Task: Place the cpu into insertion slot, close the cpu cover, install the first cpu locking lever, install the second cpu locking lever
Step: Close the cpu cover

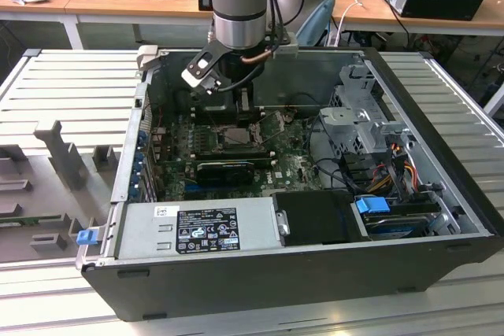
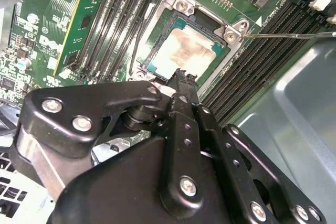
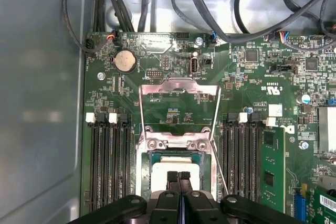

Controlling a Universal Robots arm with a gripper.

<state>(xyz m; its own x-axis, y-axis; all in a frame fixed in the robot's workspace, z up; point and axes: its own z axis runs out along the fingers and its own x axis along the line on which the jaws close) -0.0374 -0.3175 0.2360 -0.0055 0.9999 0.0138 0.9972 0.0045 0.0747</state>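
The cpu (image 2: 184, 51), a silver-grey square with a smudged face, lies seated in the insertion slot (image 2: 202, 22) on the green motherboard. My gripper (image 2: 185, 77) hovers just over the chip's edge, fingers shut together with nothing between them. In the first wrist view the fingertips (image 3: 172, 178) cover part of the cpu (image 3: 157, 169). The cpu cover (image 3: 178, 85), a thin metal frame with a square window, is swung open and lies back beyond the insertion slot (image 3: 143, 174). Two thin wire locking levers (image 3: 140, 114) (image 3: 221, 169) stand unlatched on either side. In the exterior view the gripper (image 1: 224, 98) is inside the case.
The open computer case (image 1: 441, 218) sits on a ribbed metal table. Black memory slots (image 3: 107, 166) flank the socket on both sides. A power supply (image 1: 197, 230), drive cage (image 1: 366, 127) and cable bundles (image 3: 210, 3) crowd the case. A grey fixture (image 1: 67, 155) stands at the exterior view's left.
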